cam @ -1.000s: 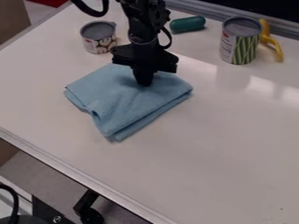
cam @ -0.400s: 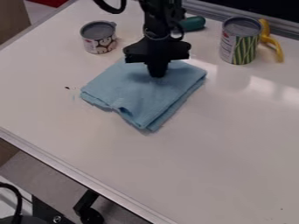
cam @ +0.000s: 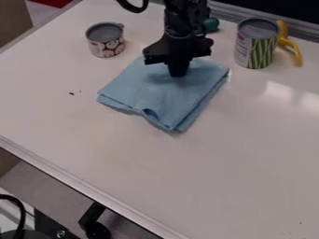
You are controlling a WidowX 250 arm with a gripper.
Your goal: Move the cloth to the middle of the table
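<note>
The black gripper [cam: 178,74] hangs down from the top edge, its tip against the upper part of the folded light blue cloth [cam: 163,95]. Lying flat in a few layers, the cloth rests on the white table [cam: 187,177] in its upper middle part, with a small fold showing along its lower left edge. How the gripper's tip stands on the cloth, pinching or pressing, cannot be made out.
A short can [cam: 106,45] stands up and left of the cloth. To the upper right is a taller can [cam: 256,44] with a yellow object [cam: 290,43] behind it. A green object [cam: 211,24] lies partly behind the arm.
Arm and cloth have moved together to the right and slightly up, toward the taller can, and the cloth has turned a little. Small dark specks are uncovered at its former left corner.
</note>
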